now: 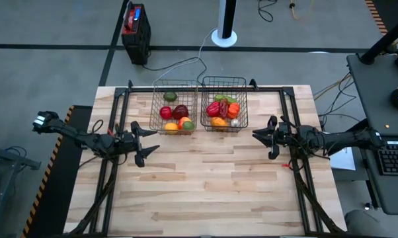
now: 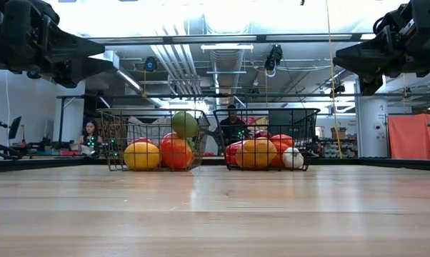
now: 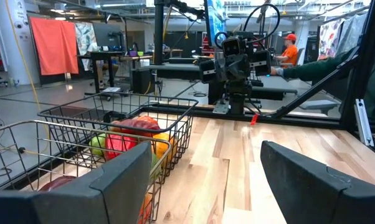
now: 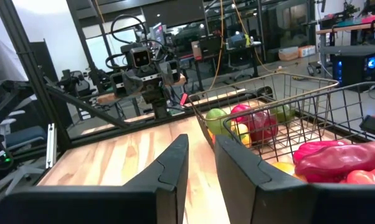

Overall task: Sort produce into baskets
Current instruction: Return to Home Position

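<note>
Produce point(image 1: 179, 112) lies wholly in the two baskets point(image 1: 174, 82) at the far side of the surface point(image 1: 205, 192); I see no piece loose on the wood. Nearest me the boards are bare. Over the middle, the left hand point(image 3: 215, 158) hangs at its own side, fingers spread wide and empty. The right hand point(image 4: 200, 142) faces it from the other side, fingers drawn close with a narrow gap, gripping nothing. Both hang well above the wood and close to the wire.

Sorting looks done, so what is left is parking the arms. To my eye that calls for drawing each arm straight back along its own side, keeping its height, and not swinging toward the basket rims, where a finger could snag the mesh and drag a basket. Neither hand needs to close on anything.

Farther off, the baskets stand side by side, heaped red, orange, yellow and green. Beyond the edge, a black and red box point(image 1: 135, 26) stands on the floor. I can read no brand, label or writing anywhere.
</note>
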Robot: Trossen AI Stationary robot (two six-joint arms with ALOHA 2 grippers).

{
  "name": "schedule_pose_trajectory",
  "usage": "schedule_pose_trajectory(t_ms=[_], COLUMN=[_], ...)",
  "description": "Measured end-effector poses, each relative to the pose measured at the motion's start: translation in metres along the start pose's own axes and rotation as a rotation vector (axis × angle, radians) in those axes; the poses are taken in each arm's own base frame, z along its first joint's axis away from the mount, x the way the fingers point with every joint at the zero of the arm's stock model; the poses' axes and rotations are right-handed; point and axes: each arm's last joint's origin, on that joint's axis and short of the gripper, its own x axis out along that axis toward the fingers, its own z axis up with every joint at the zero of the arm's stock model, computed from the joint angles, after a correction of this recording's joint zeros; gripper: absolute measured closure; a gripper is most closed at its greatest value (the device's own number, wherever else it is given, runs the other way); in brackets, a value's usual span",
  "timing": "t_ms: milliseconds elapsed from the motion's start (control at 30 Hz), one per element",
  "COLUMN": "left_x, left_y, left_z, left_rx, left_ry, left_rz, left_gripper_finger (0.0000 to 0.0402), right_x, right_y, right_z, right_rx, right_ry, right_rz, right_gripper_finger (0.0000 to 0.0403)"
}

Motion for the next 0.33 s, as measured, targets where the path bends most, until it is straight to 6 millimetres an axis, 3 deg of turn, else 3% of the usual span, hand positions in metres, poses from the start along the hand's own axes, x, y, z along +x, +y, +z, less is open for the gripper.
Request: schedule_pose_trajectory(t_ms=[333], left_x=[0.0], left_y=[0.0], left_z=[0.0], left_rx=[0.0], left_ry=[0.0], left_rz=[0.0], left_gripper_finger=[0.0118], right_x=[0.0], right_y=[0.0], right_z=[0.0], right_rx=[0.0], right_ry=[0.0], right_rz=[0.001], right_gripper_finger=[0.0328])
